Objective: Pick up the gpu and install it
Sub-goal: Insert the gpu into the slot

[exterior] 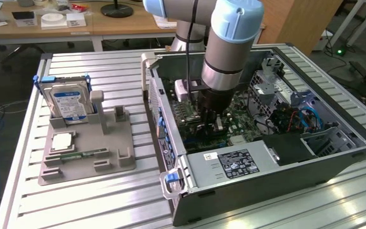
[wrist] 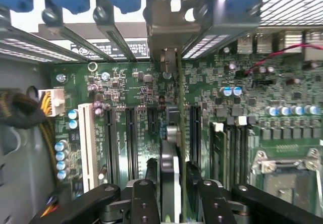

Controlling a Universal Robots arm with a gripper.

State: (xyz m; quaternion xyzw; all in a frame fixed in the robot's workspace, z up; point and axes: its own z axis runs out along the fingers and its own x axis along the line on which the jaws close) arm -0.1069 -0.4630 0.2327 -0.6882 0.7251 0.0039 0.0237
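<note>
The slatted surface point(exterior: 106, 191) carries an open computer case point(exterior: 259, 191) and, at its nine o'clock, a grey tray point(exterior: 87, 162) with a hard drive point(exterior: 68, 102). The gpu point(wrist: 171, 153) stands edge-on over the motherboard point(wrist: 252, 98) slots, between the pincer's point(wrist: 171, 183) fingers point(wrist: 146, 188); whether they pinch it, I cannot tell.

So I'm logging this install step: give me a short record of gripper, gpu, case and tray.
gripper: down inside the case, fingers either side of the gpu
gpu: edge-on, upright over the motherboard slots
case: open, side panel off
tray: on the exterior view's left, holds a hard drive
</note>
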